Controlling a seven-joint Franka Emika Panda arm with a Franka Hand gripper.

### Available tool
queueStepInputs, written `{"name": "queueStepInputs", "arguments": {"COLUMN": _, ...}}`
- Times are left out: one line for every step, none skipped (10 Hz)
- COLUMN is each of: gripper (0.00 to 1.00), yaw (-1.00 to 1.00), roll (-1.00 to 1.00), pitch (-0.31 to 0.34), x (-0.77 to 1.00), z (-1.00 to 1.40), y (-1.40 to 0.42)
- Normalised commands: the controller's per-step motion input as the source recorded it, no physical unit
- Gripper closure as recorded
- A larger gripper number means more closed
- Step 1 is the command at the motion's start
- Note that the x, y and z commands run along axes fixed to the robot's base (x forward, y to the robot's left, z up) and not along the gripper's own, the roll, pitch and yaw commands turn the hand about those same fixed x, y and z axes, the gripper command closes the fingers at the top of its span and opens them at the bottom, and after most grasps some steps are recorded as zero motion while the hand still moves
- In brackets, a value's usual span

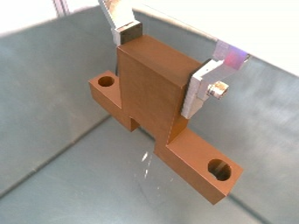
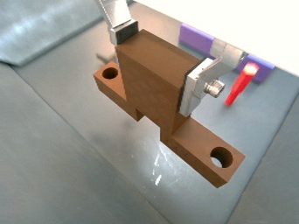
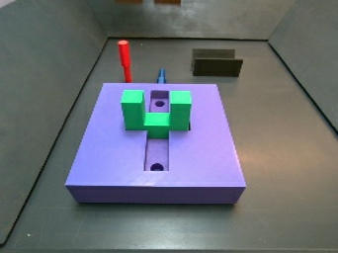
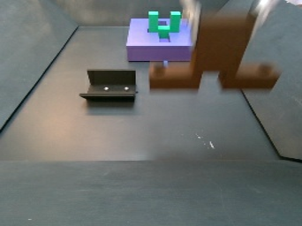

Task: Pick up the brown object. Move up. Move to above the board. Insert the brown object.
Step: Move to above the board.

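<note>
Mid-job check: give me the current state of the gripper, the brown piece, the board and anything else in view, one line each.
gripper: shut on the brown object, above the floor.
brown object: held by its upright block, lifted clear of the floor, not inserted.
board: flat on the floor, groove unfilled.
green U-shaped block: seated on the board.
red peg: standing upright behind the board.
fixture: on the floor, nothing in it.
</note>
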Motion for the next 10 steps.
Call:
{"name": "queueStepInputs", "arguments": {"gripper": 1.0, "yaw": 0.0, "roll": -0.01, "pitch": 0.058, "x": 0.05, "z": 1.4, "y": 0.03}}
{"name": "queueStepInputs", "arguments": {"gripper": 1.0, "yaw": 0.0, "roll": -0.01, "pitch": 0.085, "x": 0.05, "z": 0.85, "y": 0.02}}
{"name": "queueStepInputs", "arguments": {"gripper": 1.0, "yaw": 0.0, "roll": 0.01, "pitch": 0.079, "x": 0.02, "z": 0.23, "y": -0.01}}
{"name": "queueStepInputs", "arguments": {"gripper": 1.0, "yaw": 0.08, "roll": -0.11, "pitch": 0.092, "x": 0.16, "z": 0.12, "y": -1.4}}
{"name": "queueStepInputs", "arguments": {"gripper": 1.0, "yaw": 0.07, "roll": -0.1, "pitch": 0.075, "x": 0.15, "z": 0.13, "y": -1.4}}
{"name": "queueStepInputs", "arguments": {"gripper": 1.0, "yaw": 0.06, "roll": -0.03, "pitch": 0.043, "x": 0.15, "z": 0.13, "y": -1.4}}
{"name": "queueStepInputs", "arguments": {"gripper": 1.0, "yaw": 0.02, "roll": -0.05, "pitch": -0.005, "x": 0.14, "z": 0.13, "y": -1.4}}
{"name": "queueStepInputs", "arguments": {"gripper": 1.0, "yaw": 0.02, "roll": -0.02, "pitch": 0.008, "x": 0.14, "z": 0.13, "y": -1.4}}
{"name": "queueStepInputs", "arguments": {"gripper": 1.0, "yaw": 0.01, "roll": -0.01, "pitch": 0.018, "x": 0.14, "z": 0.13, "y": -1.4}}
{"name": "queueStepInputs", "arguments": {"gripper": 1.0, "yaw": 0.01, "roll": -0.02, "pitch": 0.021, "x": 0.14, "z": 0.14, "y": -1.4}}
